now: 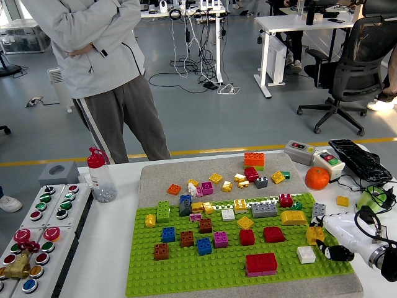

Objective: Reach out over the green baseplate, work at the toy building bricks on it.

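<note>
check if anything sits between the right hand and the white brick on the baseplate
Nothing visible does. The right hand hovers at the right edge of the green baseplate, and the white brick sits just left of it with only bare green studs between. A yellow brick lies near the hand, farther back, off that line.

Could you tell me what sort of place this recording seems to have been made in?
Probably a robotics lab in an open office: a panel of coloured push buttons sits beside the green baseplate, with office chairs and cabled desks behind.
</note>
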You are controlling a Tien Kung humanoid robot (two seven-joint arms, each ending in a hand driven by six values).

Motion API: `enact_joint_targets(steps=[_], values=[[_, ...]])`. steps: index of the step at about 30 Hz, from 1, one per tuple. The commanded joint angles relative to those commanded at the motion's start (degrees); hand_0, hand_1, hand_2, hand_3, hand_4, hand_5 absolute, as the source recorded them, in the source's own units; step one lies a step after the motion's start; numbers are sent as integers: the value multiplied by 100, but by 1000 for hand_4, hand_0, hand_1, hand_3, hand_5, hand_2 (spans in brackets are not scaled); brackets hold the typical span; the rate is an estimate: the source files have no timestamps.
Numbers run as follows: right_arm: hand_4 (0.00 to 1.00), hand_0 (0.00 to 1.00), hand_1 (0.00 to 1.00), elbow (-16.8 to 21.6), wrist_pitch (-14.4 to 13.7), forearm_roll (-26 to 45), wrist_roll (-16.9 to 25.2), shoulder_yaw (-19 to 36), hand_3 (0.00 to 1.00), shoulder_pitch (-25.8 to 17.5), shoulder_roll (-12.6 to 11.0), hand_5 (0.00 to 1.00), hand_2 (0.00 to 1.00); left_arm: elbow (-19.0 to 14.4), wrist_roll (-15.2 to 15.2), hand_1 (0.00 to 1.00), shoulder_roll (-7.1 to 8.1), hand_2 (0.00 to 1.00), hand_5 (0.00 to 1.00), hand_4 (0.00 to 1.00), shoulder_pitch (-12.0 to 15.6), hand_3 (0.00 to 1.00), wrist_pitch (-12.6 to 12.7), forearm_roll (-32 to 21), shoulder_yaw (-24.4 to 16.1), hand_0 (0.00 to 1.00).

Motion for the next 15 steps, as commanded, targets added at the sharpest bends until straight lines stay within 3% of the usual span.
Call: enact_joint_targets(steps=[15], values=[[424,505,574,47,-102,59,118,24,594,-45,-7,150,578,0,13,612,-5,562,998,240,36,448,-9,25,-4,664]])
